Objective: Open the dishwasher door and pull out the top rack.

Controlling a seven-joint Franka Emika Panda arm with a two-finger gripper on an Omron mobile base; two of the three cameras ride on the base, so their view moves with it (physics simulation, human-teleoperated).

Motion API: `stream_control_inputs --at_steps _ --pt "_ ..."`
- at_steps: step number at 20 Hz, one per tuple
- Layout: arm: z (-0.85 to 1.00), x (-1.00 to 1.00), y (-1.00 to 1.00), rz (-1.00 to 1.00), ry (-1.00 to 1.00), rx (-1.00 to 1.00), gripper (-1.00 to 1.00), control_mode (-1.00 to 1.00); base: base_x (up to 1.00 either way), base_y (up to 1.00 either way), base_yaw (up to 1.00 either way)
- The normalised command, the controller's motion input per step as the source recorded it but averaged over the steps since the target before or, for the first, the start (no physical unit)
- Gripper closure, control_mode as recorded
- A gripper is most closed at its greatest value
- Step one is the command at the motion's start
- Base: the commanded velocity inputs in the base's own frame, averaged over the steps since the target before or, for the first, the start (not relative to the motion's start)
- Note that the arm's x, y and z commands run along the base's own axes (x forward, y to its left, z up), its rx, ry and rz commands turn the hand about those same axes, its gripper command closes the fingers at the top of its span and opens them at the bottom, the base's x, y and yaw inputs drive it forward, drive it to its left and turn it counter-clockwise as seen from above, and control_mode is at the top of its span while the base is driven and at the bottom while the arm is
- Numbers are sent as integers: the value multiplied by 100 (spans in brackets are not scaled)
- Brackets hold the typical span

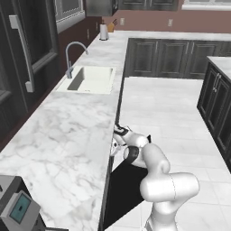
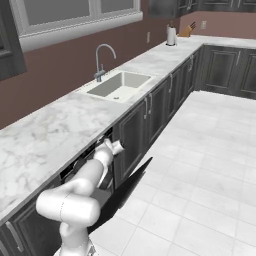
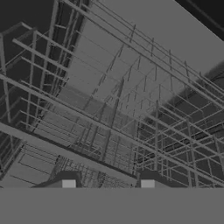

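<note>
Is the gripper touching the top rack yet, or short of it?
Cannot tell. In the hand view the fingertips sit spread just before the top rack front bar, with no plain contact or gap. In the right base view the gripper reaches in above the lowered dishwasher door.

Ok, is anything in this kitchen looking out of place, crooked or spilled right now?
Nothing spilled or damaged. The one thing out of line is the dishwasher door, swung partway down from the cabinet row, which fits the job. The gripper is close to the top rack, whose wires look straight.
</note>
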Motion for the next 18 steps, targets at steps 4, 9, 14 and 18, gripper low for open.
stream_control_inputs --at_steps 4,9,14,18 --pt "-80 -61 -46 -17 13 -10 100 -100 0 0 0" --pt "-77 -70 -65 -16 10 -7 100 -100 0 0 0" --pt "-63 -71 -72 -17 6 -7 100 -100 0 0 0" --pt "-58 -72 -75 -18 2 -9 100 -100 0 0 0"
